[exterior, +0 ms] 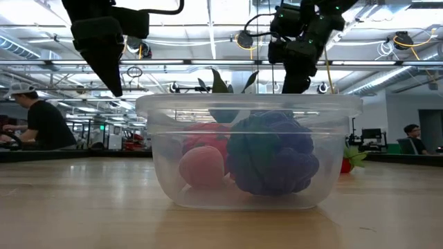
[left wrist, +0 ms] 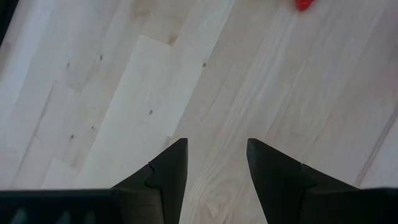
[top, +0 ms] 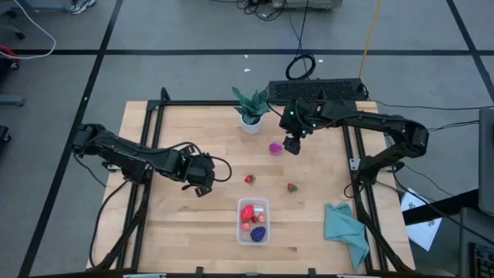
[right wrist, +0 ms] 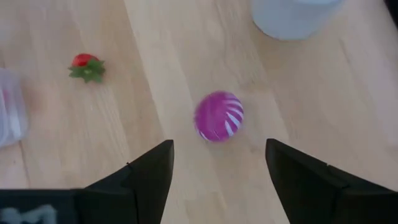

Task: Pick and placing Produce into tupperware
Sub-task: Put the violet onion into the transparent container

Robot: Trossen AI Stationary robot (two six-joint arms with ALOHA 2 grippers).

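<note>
The clear tupperware [top: 253,222] stands near the table's front edge. It holds a red piece, a pink piece [exterior: 202,166] and a dark purple piece [exterior: 273,155]. A magenta ball with white stripes [right wrist: 218,116] lies on the wood by the plant. My right gripper [right wrist: 217,158] hovers open just above and beside it [top: 292,145], touching nothing. Two small strawberries [top: 249,179] [top: 292,187] lie on the table's middle. My left gripper [top: 201,181] hangs open over bare wood at the left [left wrist: 216,152].
A green plant in a white pot [top: 251,108] stands at the far edge, close behind the magenta ball. A teal cloth [top: 345,232] lies at the front right. Bare wood spreads between the strawberries and the left arm.
</note>
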